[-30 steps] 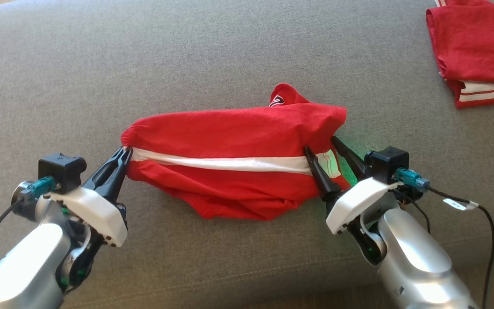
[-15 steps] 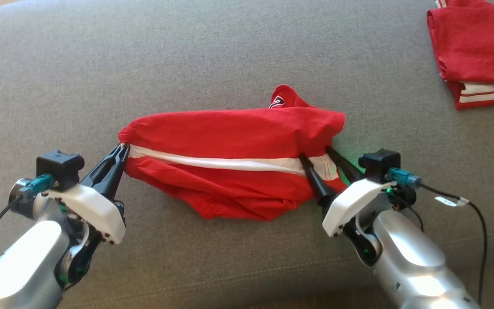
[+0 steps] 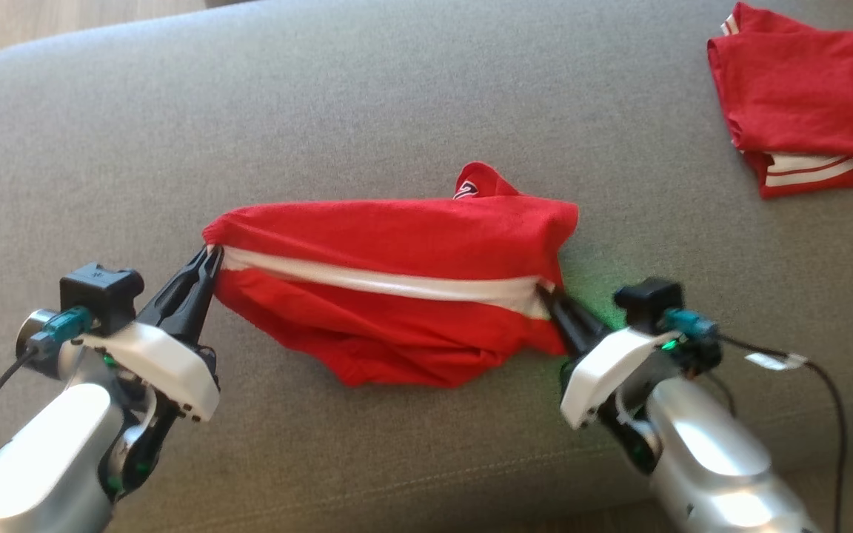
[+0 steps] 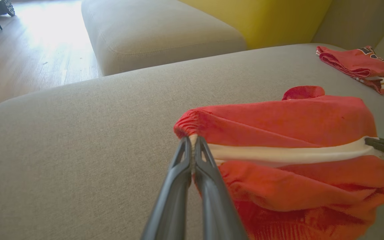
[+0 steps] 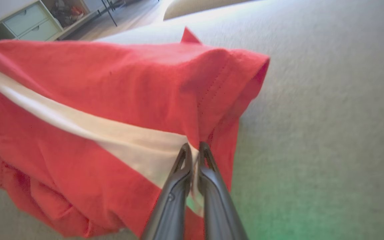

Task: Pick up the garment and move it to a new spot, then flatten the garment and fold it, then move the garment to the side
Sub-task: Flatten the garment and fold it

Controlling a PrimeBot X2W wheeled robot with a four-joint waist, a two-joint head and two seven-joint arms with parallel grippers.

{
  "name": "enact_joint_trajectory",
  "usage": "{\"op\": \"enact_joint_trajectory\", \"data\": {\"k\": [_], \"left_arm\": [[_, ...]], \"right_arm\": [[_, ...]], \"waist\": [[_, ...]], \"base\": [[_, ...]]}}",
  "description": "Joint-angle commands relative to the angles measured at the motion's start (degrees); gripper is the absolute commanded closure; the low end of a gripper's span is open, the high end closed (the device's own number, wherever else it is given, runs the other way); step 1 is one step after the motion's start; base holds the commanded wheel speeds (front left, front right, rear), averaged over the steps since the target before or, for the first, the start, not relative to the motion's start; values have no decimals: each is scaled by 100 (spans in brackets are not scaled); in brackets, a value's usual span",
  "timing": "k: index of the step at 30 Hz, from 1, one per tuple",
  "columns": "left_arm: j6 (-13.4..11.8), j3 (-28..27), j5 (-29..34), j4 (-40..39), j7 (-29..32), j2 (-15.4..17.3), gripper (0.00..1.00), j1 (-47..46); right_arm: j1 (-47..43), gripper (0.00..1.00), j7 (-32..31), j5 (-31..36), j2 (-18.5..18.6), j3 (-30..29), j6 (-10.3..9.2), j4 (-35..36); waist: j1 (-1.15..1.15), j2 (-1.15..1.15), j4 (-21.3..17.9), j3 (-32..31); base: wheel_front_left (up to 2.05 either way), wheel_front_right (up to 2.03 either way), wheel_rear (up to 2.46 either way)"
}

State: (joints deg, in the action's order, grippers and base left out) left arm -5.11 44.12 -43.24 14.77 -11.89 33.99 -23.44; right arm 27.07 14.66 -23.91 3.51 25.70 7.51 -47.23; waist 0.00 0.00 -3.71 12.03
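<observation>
Garment (image 3: 397,240) well inside cushion (image 3: 323,96) edges

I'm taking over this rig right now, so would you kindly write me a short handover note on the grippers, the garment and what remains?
Left gripper: shut on the red garment, at the left end of its white band.
Right gripper: shut on the garment at the band's right end.
Garment: bunched, stretched between the two grippers over the grey cushion. A second red garment lies folded at the far right.
Done: both ends gripped.
Left to do: lift it and move it to a new spot, flatten it, fold it, then move it to the side.
</observation>
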Motion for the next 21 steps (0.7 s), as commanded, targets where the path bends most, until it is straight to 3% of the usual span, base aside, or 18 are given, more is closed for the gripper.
{"op": "enact_joint_trajectory", "data": {"k": [1, 6, 9, 11, 16, 21], "left_arm": [[-57, -319, 87, -172, -148, 145, 100, -179], [-241, -758, 511, -573, -301, -65, 100, -404], [-225, -1235, 854, -1117, -307, -278, 100, -368], [-177, -1342, 923, -1238, -308, -336, 100, -304], [234, -1492, 1079, -1377, -309, -420, 100, -166], [657, -1499, 960, -1420, -233, -422, 100, -541]], "right_arm": [[-17, 100, 34, 255, -27, -236, -2, 408], [-115, 100, 34, 1021, 69, -1281, -2, 1583], [-224, 100, 34, 1375, 44, -1873, -2, 2497], [-275, 100, 34, 1432, 29, -1986, -2, 2723], [-437, 100, 34, 1525, 10, -2172, -2, 3192], [-214, 100, -155, 1339, 221, -2253, -2, 3402]], "waist": [[0, 0, -14, -89], [0, 0, -37, -278], [0, 0, -68, -327], [0, 0, -78, -342], [0, 0, -107, -496], [0, 0, -102, -657]], "base": [[0, 0, 0], [0, 0, 0], [0, 0, 0], [0, 0, 0], [0, 0, 0], [0, 0, 0]]}}
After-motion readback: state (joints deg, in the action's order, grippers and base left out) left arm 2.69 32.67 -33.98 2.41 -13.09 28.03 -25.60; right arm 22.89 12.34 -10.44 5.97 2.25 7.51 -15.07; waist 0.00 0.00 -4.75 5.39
